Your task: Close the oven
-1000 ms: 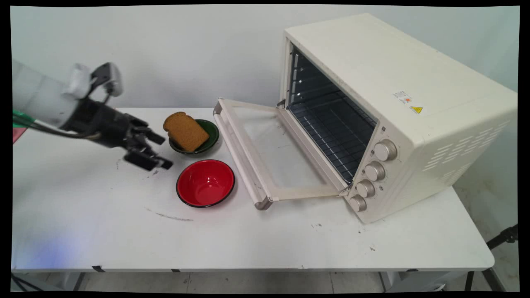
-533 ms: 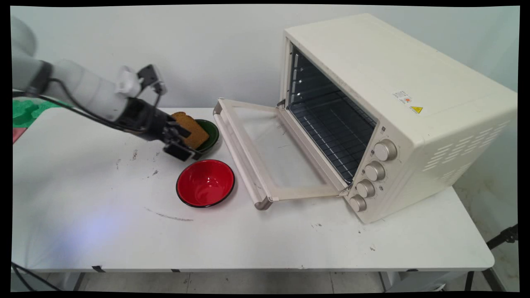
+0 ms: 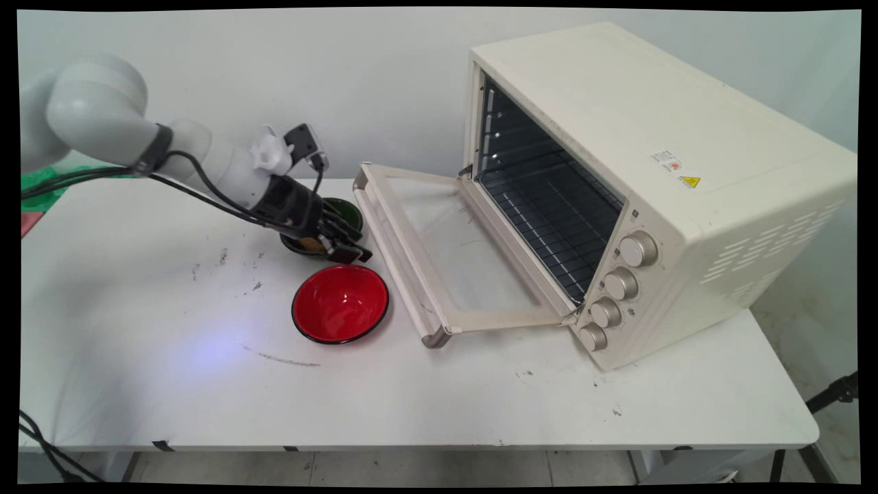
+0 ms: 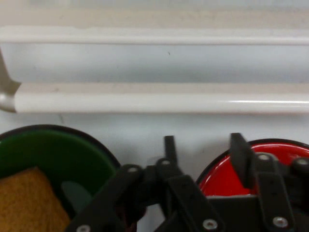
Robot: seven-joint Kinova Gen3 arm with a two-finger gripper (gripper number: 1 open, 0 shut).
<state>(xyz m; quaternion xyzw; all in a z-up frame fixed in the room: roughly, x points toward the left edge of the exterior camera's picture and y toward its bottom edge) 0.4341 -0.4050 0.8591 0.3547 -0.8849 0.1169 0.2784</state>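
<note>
My gripper (image 3: 353, 245) hangs low over the near right rim of a green bowl (image 3: 350, 214), just left of the oven door's handle (image 3: 394, 254). It is open, and in the hand view only bare table shows inside the gripper (image 4: 204, 147). The green bowl (image 4: 53, 154) holds a slice of brown bread (image 4: 26, 203), at the lower left of the hand view. In the main view my hand covers most of the bread (image 3: 313, 243). An empty red bowl (image 3: 341, 303) stands just in front of the gripper, and its rim (image 4: 285, 147) shows at the hand view's lower right.
A cream toaster oven (image 3: 658, 178) fills the right half of the table, its glass door (image 3: 459, 254) folded down flat and its wire rack (image 3: 549, 219) bare. The door handle (image 4: 159, 101) runs across the hand view close ahead. Black cables (image 3: 199, 195) trail from my wrist.
My arm has swept right from the table's left side to the green bowl. The hand now covers the bread that was in plain sight. The bowls and oven have not moved.
</note>
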